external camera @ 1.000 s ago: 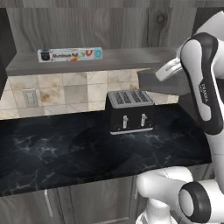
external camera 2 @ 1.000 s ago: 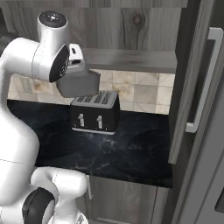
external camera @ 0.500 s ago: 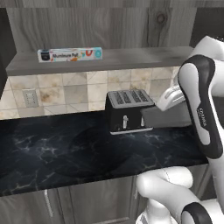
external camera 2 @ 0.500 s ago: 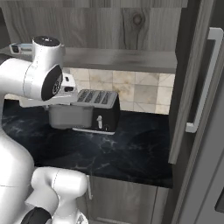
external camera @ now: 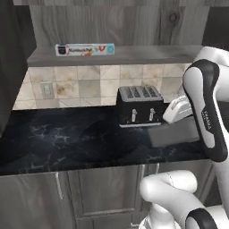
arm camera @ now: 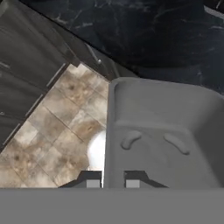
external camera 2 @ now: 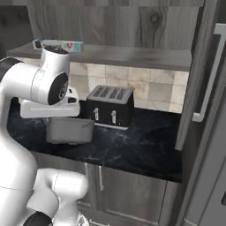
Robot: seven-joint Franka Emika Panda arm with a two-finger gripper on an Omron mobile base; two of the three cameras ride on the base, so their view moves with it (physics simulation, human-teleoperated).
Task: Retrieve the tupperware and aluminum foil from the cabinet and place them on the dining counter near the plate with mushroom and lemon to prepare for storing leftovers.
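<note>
Tupperware (arm camera: 162, 131) was held by the gripper (arm camera: 113, 178), whose two dark finger tips were clenched on one thin wall of the grey tub, one tip inside and one outside. In the hand view the tub hung over the front edge of the narrow black counter (external camera: 67, 138), with the brown floor tiles (arm camera: 52, 131) and the low grey cupboards (arm camera: 26, 65) showing beside it. In the right base view the tub (external camera 2: 69, 129) hung under the white hand, just in front of the black toaster (external camera 2: 110, 106) and toward the left part of the counter (external camera 2: 141, 150); whether it touched the top I could not tell. In the left base view the tub (external camera: 174, 133) appeared as a grey box just beside the toaster (external camera: 139, 106), near the right edge of the counter, partly behind the white arm.

Aluminum foil (external camera: 85, 49) lay flat on the grey shelf board (external camera: 134, 54) of the cabinet, near the left end of the board and along its front edge. In the right base view the carton (external camera 2: 58, 44) lay at the far left end of the shelf (external camera 2: 132, 56), well apart from the tub. At the right stood the closed fridge door with a long metal bar handle (external camera 2: 207, 75).
</note>
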